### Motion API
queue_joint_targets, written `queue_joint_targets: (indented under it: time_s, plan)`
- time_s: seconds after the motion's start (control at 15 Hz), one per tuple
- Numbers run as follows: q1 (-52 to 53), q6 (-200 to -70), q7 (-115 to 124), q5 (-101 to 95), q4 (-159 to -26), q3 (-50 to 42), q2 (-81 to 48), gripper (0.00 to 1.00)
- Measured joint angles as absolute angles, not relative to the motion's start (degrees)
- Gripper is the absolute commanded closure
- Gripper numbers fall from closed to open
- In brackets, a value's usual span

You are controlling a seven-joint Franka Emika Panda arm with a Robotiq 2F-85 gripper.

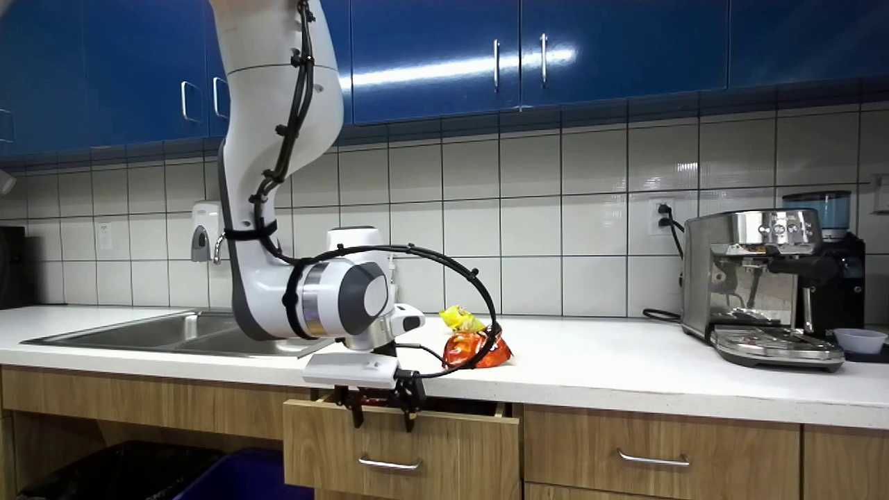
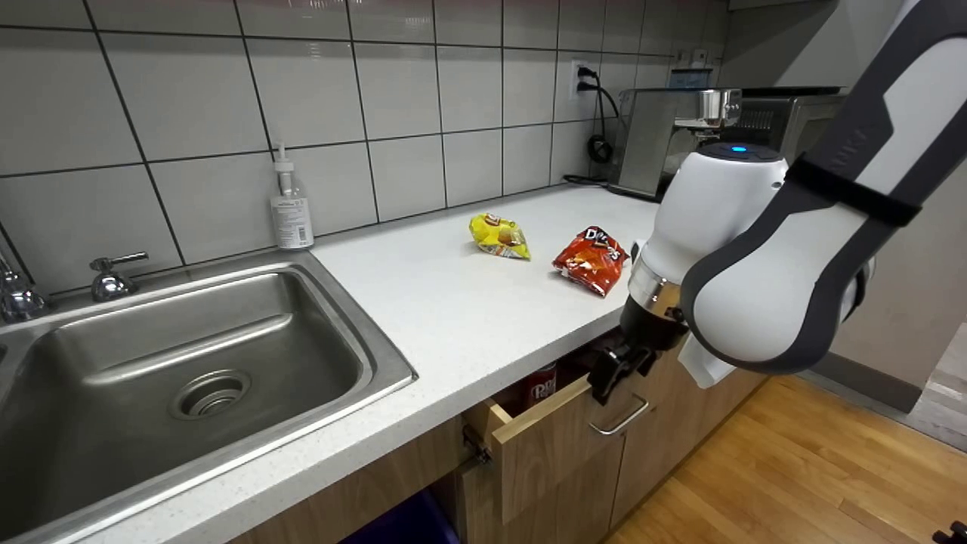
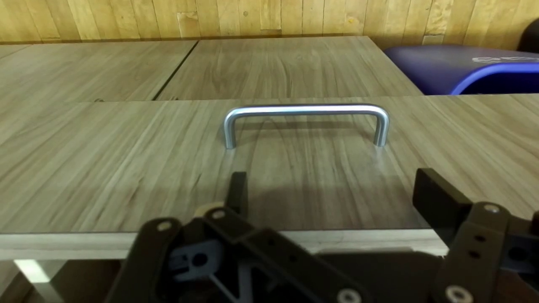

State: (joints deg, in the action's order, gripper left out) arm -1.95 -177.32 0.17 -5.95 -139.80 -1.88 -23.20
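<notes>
My gripper (image 1: 383,425) stands open with nothing between its fingers, pointing down at the top edge of a partly pulled-out wooden drawer (image 1: 458,444). In the wrist view the gripper (image 3: 331,189) spans part of the drawer front (image 3: 126,181), short of its silver handle (image 3: 307,110). Whether the fingers touch the wood I cannot tell. In an exterior view, a red can (image 2: 542,385) shows inside the drawer, partly hidden by the drawer front. On the counter above lie a red Doritos bag (image 2: 591,261) and a yellow chip bag (image 2: 500,236), visible in both exterior views.
A steel sink (image 2: 332,302) is set into the white counter (image 2: 453,317), with a soap bottle (image 2: 292,219) behind it. An espresso machine (image 1: 757,278) stands farther along. Below the counter sits a purple bin (image 1: 250,479). Blue cabinets (image 1: 430,62) hang overhead.
</notes>
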Motion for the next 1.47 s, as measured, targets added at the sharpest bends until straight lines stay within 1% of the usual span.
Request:
queue_joint_targets:
  time_s: [1.47]
  plan:
    - [-3.20, -177.07, -1.27, -5.95, -136.74, -1.94, -24.91, 0.00]
